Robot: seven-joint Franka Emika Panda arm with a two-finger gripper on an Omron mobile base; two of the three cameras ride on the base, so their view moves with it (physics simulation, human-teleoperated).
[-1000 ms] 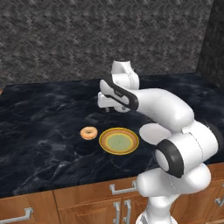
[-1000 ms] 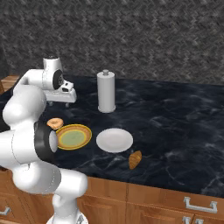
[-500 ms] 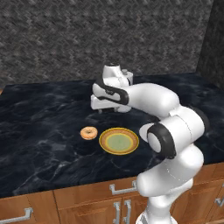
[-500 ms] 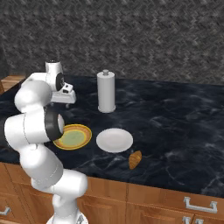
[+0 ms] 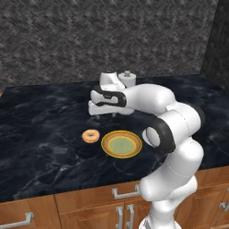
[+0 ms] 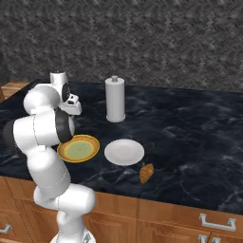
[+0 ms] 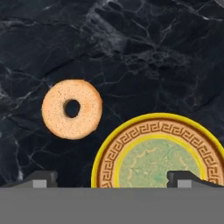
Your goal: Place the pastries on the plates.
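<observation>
Gripper [image 7: 111, 179] above the counter [image 5: 40, 125], jaws spread wide and empty. Donut [image 7: 72, 109] flat on the counter just beside the yellow-rimmed plate [image 7: 159, 153], up and left of the fingertips in the hand view.

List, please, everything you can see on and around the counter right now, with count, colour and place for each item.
donut: one, orange-tan ring, on the counter just left of the yellow plate, apart from it.
yellow plate: one, yellow-orange rim, pale green centre, near the counter's front.
white plate: one, plain white, right of the yellow plate.
brown pastry: one, oblong, at the counter's front edge, beside the white plate.
white cylinder: one, upright, behind the plates.
counter: one, black marble, over wooden cabinets.
pincer: one, open and empty, above the counter behind the donut and yellow plate.
</observation>
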